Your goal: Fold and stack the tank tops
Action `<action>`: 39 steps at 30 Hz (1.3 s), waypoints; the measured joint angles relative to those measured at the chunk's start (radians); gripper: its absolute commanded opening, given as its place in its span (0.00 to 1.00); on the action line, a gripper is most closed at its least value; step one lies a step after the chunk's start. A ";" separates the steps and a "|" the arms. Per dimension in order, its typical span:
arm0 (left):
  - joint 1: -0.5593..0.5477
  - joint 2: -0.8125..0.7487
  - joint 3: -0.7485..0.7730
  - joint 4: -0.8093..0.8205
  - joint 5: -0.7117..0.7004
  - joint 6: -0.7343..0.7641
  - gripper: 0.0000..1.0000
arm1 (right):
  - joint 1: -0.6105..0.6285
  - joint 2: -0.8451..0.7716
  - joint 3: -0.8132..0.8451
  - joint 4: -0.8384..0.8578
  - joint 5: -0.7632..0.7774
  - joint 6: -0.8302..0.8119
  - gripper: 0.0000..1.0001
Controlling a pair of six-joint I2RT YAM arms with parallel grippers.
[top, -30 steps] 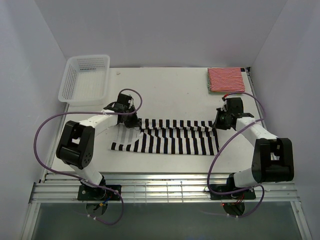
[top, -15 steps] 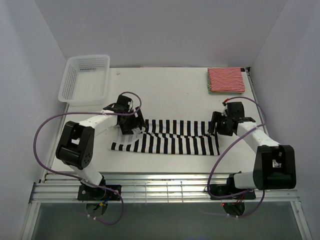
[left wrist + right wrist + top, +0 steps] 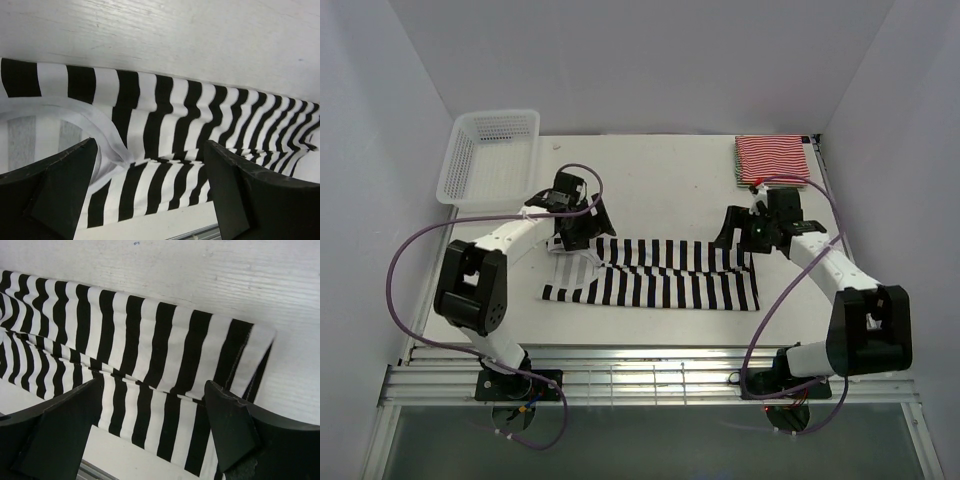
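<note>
The black-and-white broad-striped tank top [image 3: 660, 280] lies flat on the table, folded lengthwise into a long band with its far part laid over its near part. My left gripper [image 3: 578, 228] hovers open over the band's left end, jaws wide apart around nothing. The left wrist view shows the striped cloth [image 3: 165, 120] and its white armhole trim [image 3: 95, 125] below the left gripper [image 3: 150, 150]. My right gripper [image 3: 740, 232] hovers open over the right end; its view shows the right gripper [image 3: 152, 387] above the fold seam [image 3: 145, 385]. A folded red-and-white tank top [image 3: 772, 160] lies at the back right.
A white mesh basket [image 3: 490, 155] stands at the back left corner of the table [image 3: 660, 190]. Side walls close in on the left and right. The table's metal front rail [image 3: 650, 375] runs under the arm bases.
Both grippers have opened and let go of the black-and-white top's edge, then risen and drawn back a little. The cloth now rests folded on the table.
</note>
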 measured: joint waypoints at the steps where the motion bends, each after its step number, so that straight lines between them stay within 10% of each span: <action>1: 0.004 0.032 0.012 0.000 -0.003 -0.003 0.98 | 0.014 0.031 0.010 0.008 -0.003 -0.001 0.90; 11: 0.043 0.297 0.181 -0.007 0.010 -0.025 0.98 | 0.106 0.222 -0.017 0.052 0.000 0.013 0.90; 24: 0.025 0.734 0.794 0.063 0.184 0.011 0.98 | 0.477 -0.091 -0.319 0.153 0.003 0.254 0.90; 39: -0.089 0.929 1.044 0.209 0.272 0.064 0.98 | 0.762 0.178 -0.130 0.234 -0.113 0.294 0.90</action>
